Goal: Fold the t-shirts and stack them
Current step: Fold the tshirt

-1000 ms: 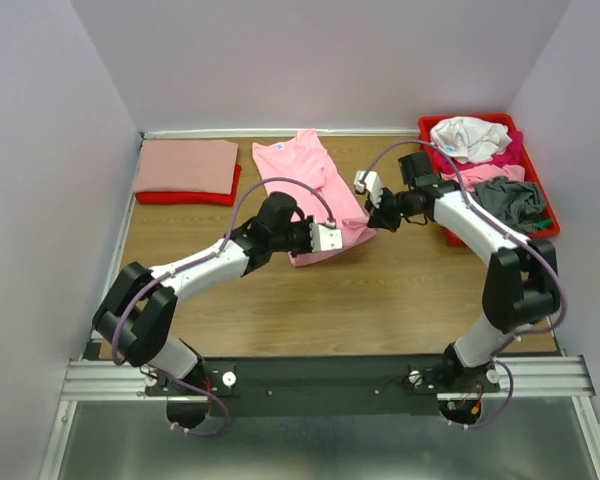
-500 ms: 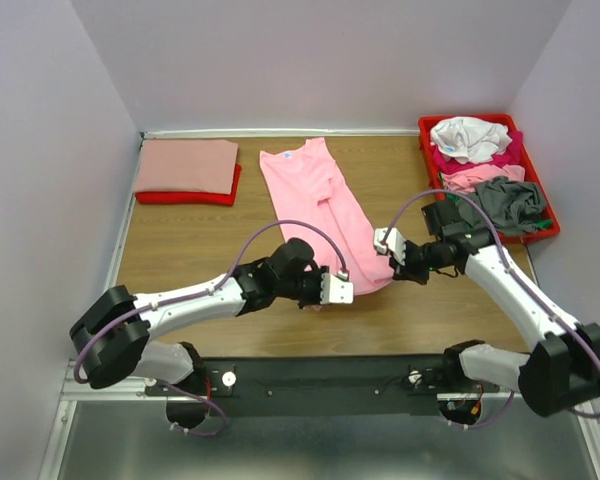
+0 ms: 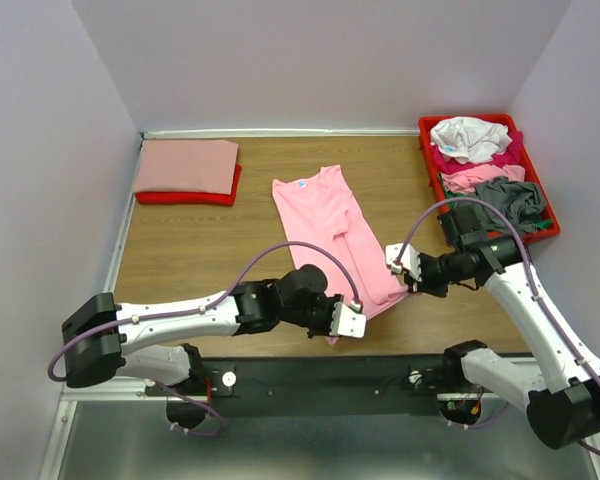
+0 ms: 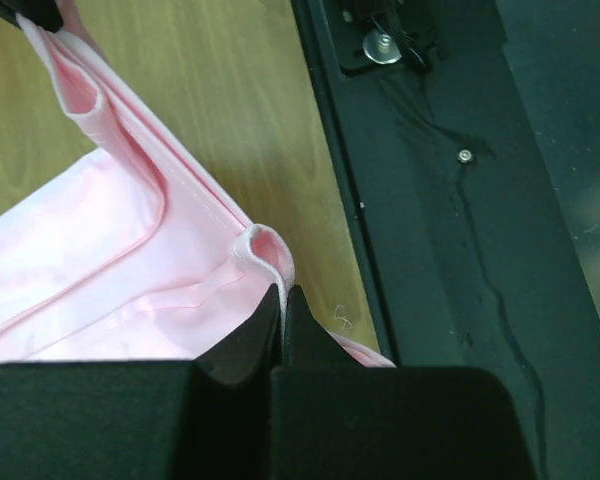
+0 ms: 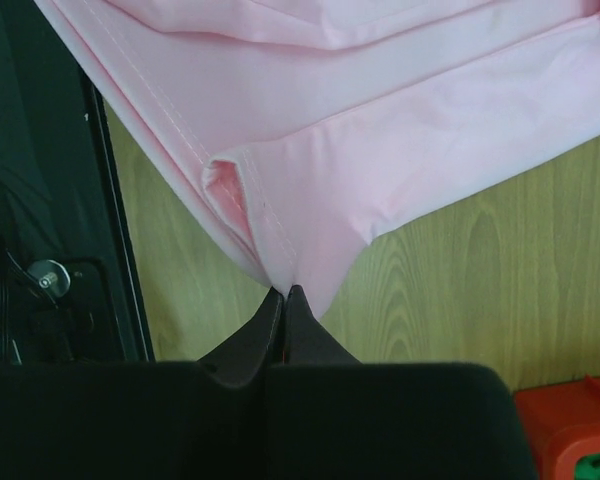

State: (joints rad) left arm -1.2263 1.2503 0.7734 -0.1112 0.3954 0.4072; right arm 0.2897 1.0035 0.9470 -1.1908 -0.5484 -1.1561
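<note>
A light pink t-shirt [image 3: 330,225] with a small blue neck label lies folded lengthwise on the wooden table, neck toward the back. My left gripper [image 3: 337,322] is shut on its hem corner [image 4: 265,250] near the table's front edge. My right gripper [image 3: 408,276] is shut on the other hem corner [image 5: 280,240] at the shirt's right side. A folded salmon shirt [image 3: 185,166] lies on a folded red shirt [image 3: 185,197] at the back left. White [image 3: 468,137], magenta [image 3: 458,160], pink and grey [image 3: 510,200] shirts lie crumpled in the tray.
A red plastic tray [image 3: 485,120] stands at the back right against the wall. The black mounting rail [image 3: 320,380] runs along the near edge, close under my left gripper. Walls close the table on three sides.
Both grippers have pulled the pink shirt toward the near edge, dragging it forward and stretching it out. The left gripper has reached the table's front edge.
</note>
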